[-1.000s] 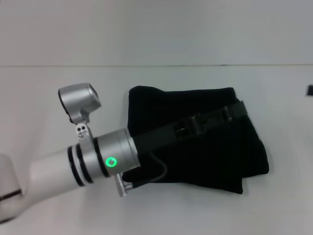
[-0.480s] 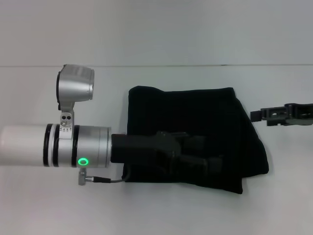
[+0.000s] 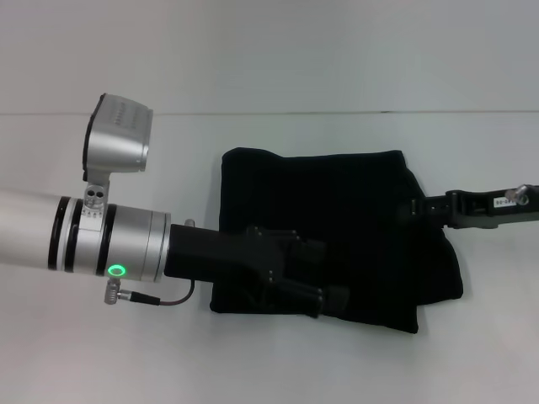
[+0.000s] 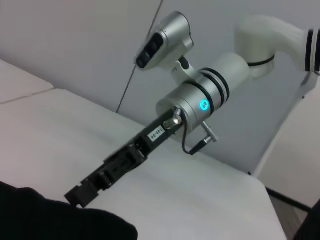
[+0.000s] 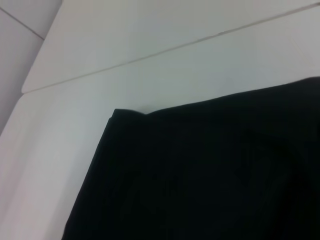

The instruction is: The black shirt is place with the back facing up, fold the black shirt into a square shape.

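Folded black shirt [image 3: 337, 227] on white table [image 3: 101, 353], left gripper [image 3: 324, 286] overlapping it, right gripper [image 3: 421, 208] at edge, jaws unclear

My head camera looks forward and down from above onto the white counter [image 3: 101, 353], taking in the whole folded black shirt [image 3: 337, 219], the left tool [image 3: 324, 282] over its near edge and the right tool [image 3: 421, 208] at its right edge. My left wrist camera sits low and close by the cloth, facing across the counter [image 4: 210, 200] toward the right tool [image 4: 82, 192] and the arm behind it, with a wall beyond. My right wrist camera hangs close over the black shirt [image 5: 210, 185], looking along it to the counter's [image 5: 150, 80] far edge. All three views share the shirt and the counter.
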Controlling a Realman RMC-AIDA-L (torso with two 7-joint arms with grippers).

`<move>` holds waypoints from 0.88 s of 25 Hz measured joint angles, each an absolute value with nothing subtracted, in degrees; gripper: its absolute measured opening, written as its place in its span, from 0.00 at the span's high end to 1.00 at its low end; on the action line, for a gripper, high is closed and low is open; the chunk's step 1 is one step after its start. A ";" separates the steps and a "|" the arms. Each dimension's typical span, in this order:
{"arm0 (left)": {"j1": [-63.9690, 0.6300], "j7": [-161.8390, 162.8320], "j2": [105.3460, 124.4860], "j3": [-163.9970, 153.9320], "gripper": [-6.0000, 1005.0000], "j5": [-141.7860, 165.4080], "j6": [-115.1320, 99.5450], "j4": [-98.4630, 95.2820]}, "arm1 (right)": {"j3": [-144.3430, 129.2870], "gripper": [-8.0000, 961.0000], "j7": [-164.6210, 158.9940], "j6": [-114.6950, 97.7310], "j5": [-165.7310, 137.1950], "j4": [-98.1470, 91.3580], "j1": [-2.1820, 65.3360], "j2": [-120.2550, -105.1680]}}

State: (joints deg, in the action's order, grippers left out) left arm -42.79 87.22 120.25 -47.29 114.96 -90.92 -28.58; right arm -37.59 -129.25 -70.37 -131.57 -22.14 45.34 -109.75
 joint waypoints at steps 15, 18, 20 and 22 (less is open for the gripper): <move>-42.38 87.20 120.23 -47.88 0.06 115.76 -90.74 -29.17 | -39.98 0.18 -129.28 -60.06 -131.49 -18.35 48.62 -112.78; -42.26 87.21 120.15 -47.71 0.06 115.76 -90.75 -29.18 | -39.99 0.23 -129.28 -59.32 -131.41 -18.27 48.86 -113.29; -42.18 87.30 119.86 -47.64 0.06 115.75 -90.75 -29.16 | -39.99 0.27 -129.28 -58.68 -131.41 -18.05 49.03 -113.69; -42.18 87.31 119.75 -47.71 0.06 115.76 -90.66 -29.06 | -39.99 0.31 -129.28 -57.98 -131.33 -17.74 49.14 -114.11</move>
